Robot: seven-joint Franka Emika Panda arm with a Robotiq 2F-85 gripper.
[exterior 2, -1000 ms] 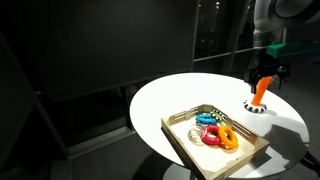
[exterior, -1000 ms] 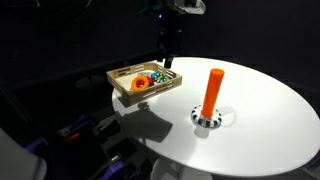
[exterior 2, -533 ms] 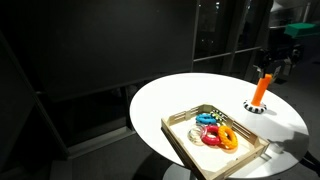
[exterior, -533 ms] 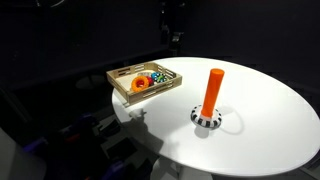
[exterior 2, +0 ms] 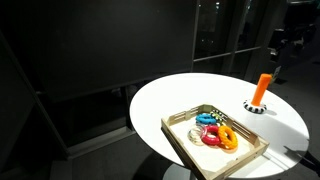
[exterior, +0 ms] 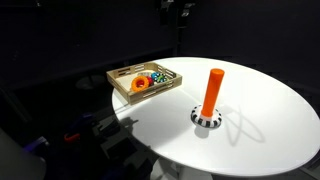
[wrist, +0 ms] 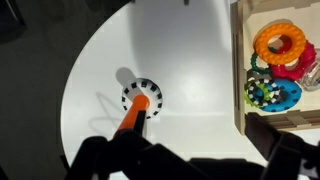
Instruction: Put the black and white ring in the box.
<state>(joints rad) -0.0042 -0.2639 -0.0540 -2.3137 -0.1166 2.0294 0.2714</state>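
Observation:
The black and white ring point(wrist: 262, 92) lies inside the box point(wrist: 240, 70), on top of a blue ring, at the right of the wrist view. The box is a light wooden tray near the table's edge in both exterior views point(exterior: 122, 88) point(exterior 2: 180, 140). In them the ring is too small to make out. My gripper point(wrist: 190, 145) is high above the table, nearer the orange peg than the box. Its dark fingers stand wide apart with nothing between them. It shows only dimly at the top of an exterior view point(exterior: 176, 10) and near the right edge of an exterior view point(exterior 2: 283, 45).
A tall orange peg point(exterior: 212, 92) point(exterior 2: 261, 88) point(wrist: 133, 115) stands on a black-and-white checkered base point(exterior: 206, 119) on the round white table point(exterior: 260, 130). An orange ring point(wrist: 280, 42) and a pink ring point(wrist: 300, 68) also lie in the box. The surroundings are dark.
My gripper has risen, nearly out of the exterior views. The rings in the box have not moved.

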